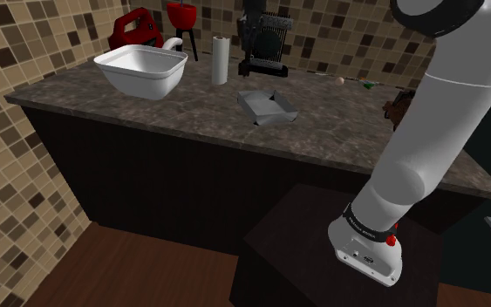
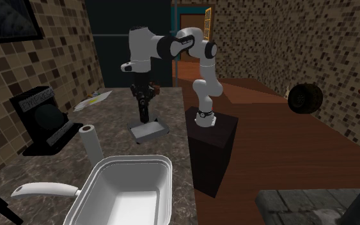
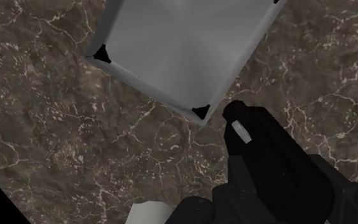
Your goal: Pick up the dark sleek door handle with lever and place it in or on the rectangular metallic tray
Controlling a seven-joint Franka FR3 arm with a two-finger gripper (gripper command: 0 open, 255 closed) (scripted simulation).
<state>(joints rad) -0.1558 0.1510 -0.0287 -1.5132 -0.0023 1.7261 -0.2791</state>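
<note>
Black against black, the door handle [image 2: 146,116] hangs straight down from the gripper [image 2: 144,102], and the fingers are closed on its upper part. In the second exterior view the white arm [image 2: 201,61] reaches over the dark marbled counter [image 2: 117,112]. The hand points downward, and the handle's lower end hangs just above the grey rectangular tray [image 2: 150,132]. I cannot tell from that view whether it touches the tray.

The wrist view looks down along the hand. There the handle [image 3: 257,149] is a dark bar with a small pale patch near its tip. It runs out from the gripper toward one corner of the tray [image 3: 184,44]. The tip shows over bare counter [image 3: 75,133], just beside that corner and not over the tray's floor. The fingers themselves are hard to tell apart from the handle in this view.

In the shoulder view the shallow tray [image 1: 267,108] sits on the counter [image 1: 147,113] near its middle. A white paper towel roll [image 1: 220,59] stands beyond it, toward that view's left, and a white basin [image 1: 143,68] is farther left still. A dark appliance [image 1: 276,39] with a ribbed front stands behind the tray against the tiled wall.
</note>
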